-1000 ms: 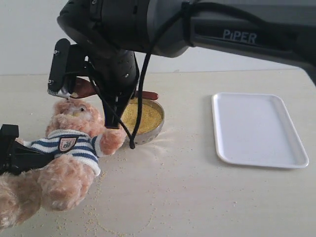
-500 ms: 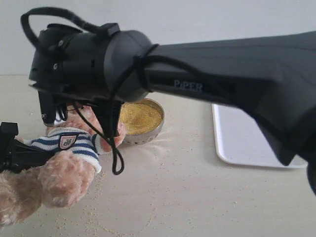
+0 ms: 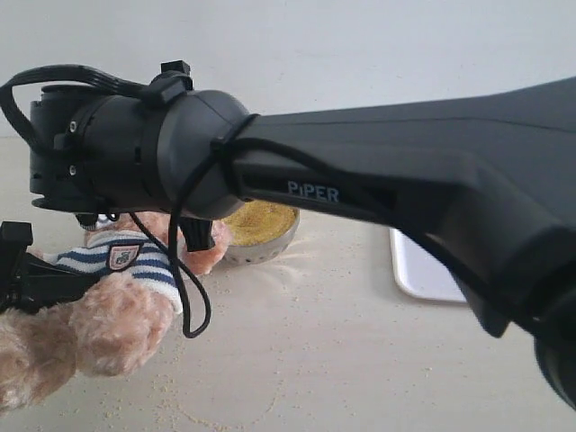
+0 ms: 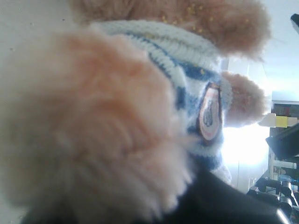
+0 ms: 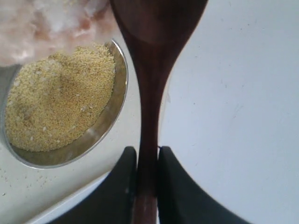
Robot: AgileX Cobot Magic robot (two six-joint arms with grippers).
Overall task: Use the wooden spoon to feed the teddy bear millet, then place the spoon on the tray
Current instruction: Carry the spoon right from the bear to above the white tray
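The right arm (image 3: 423,162), reaching across mid-scene, carries the pale brand word "PiPER" on its dark casing. At the near left, the bear (image 3: 117,324) wears a shield badge (image 3: 120,257) on its sweater (image 3: 153,268); its print is too blurred to read.

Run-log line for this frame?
right gripper: shut on wooden spoon handle | spoon head: beside bowl of millet, near teddy bear | left gripper: holding teddy bear | tray: spoon not on it
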